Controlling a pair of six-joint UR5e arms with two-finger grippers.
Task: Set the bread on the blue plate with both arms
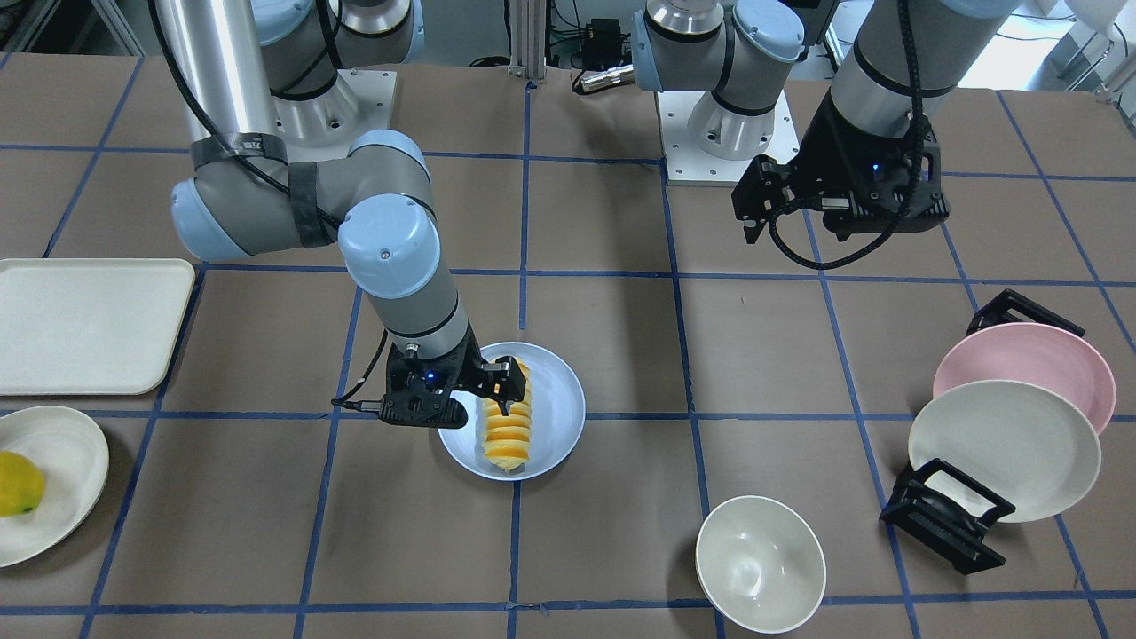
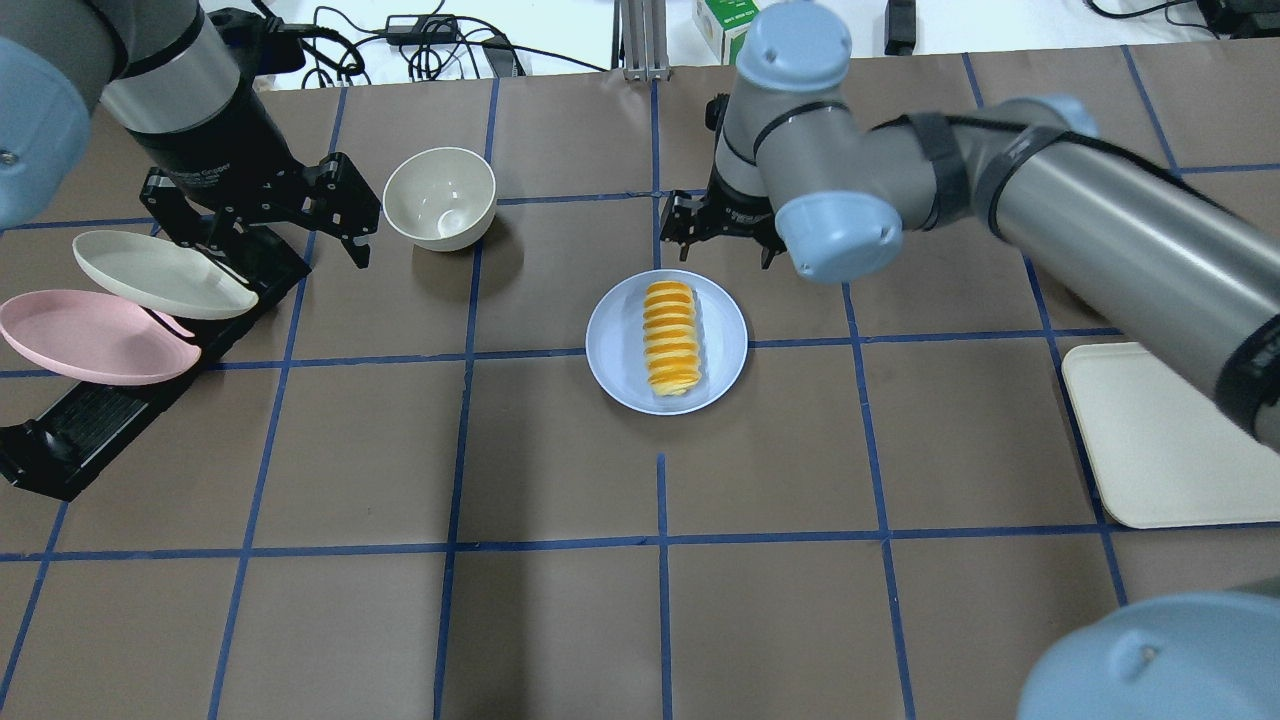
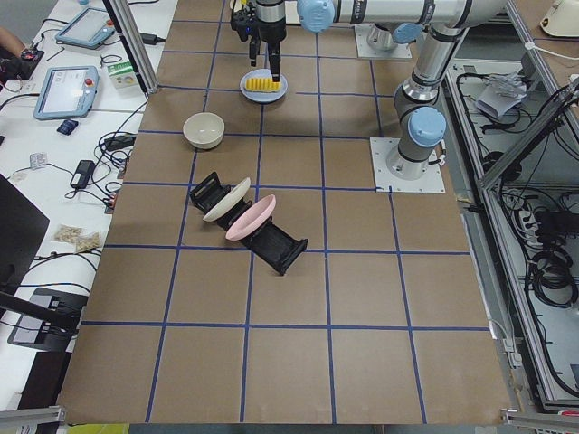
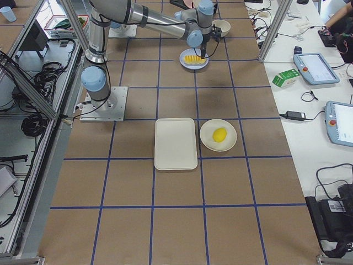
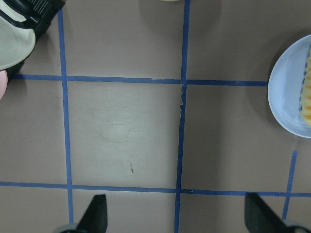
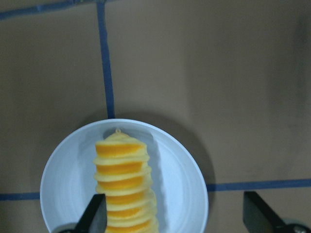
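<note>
The bread (image 1: 506, 422), an orange-yellow ridged loaf, lies on the blue plate (image 1: 561, 404) in the middle of the table. Both also show in the overhead view, the bread (image 2: 671, 337) on the plate (image 2: 725, 340). My right gripper (image 1: 497, 383) hangs above the plate's edge, open and holding nothing. In its wrist view the gripper (image 6: 177, 216) has its fingers spread wide over the bread (image 6: 121, 184). My left gripper (image 2: 255, 235) is open and empty above the table beside the plate rack, well away from the plate. Its wrist view (image 5: 176, 216) shows mostly bare table.
A white bowl (image 2: 440, 198) stands near the left gripper. A pink plate (image 2: 85, 335) and a cream plate (image 2: 160, 275) lean in a black rack (image 2: 90, 420). A cream tray (image 2: 1160, 440) lies on the right. A cream plate with a yellow fruit (image 1: 18, 484) sits beyond it.
</note>
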